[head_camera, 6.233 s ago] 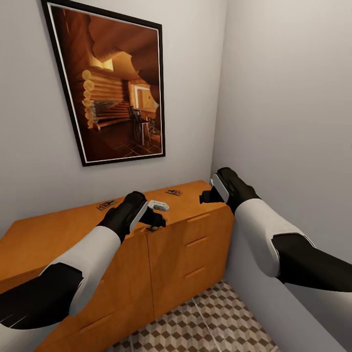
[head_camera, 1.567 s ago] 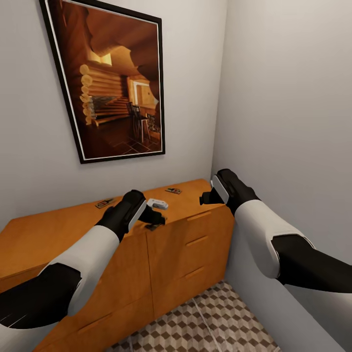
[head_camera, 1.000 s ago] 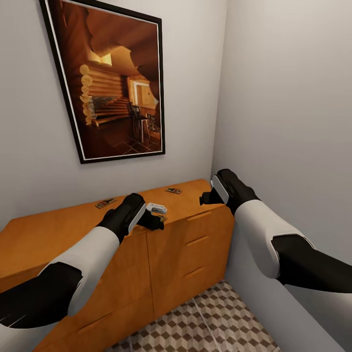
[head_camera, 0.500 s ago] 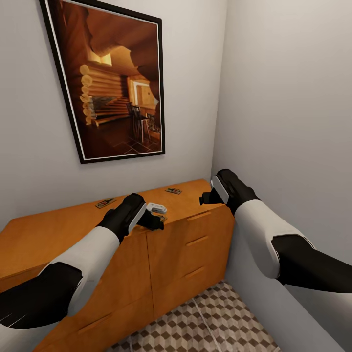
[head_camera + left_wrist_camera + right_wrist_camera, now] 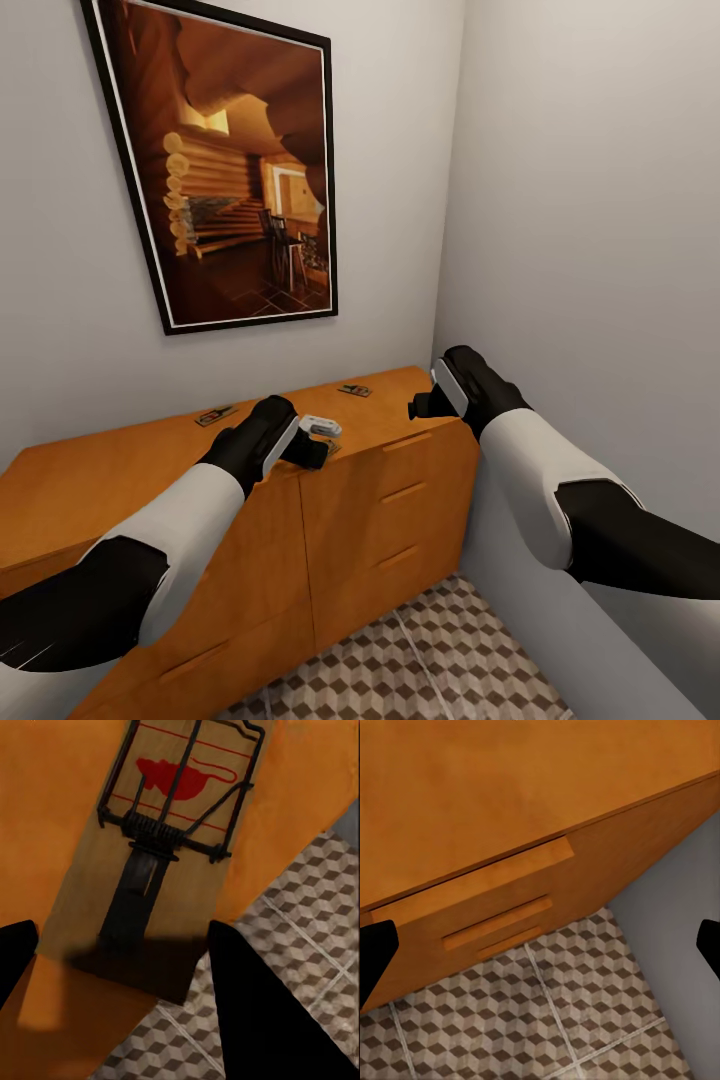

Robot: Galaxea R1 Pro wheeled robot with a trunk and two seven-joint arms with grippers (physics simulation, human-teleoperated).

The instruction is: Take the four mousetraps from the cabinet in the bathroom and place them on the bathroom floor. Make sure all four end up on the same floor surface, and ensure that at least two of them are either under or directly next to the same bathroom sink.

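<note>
The cabinet (image 5: 150, 480) fills the corner, its far end against the side wall (image 5: 600, 250) and its back to the wall bearing a framed picture (image 5: 235, 170). Above the cabinet top the air stands open. The left gripper (image 5: 318, 443) sits low at the front edge, its spread fingers either side of one mousetrap (image 5: 161, 862). The right gripper (image 5: 415, 405) hangs near the side wall. Below, the bathroom floor (image 5: 420, 670) lies open before the drawers.
</note>
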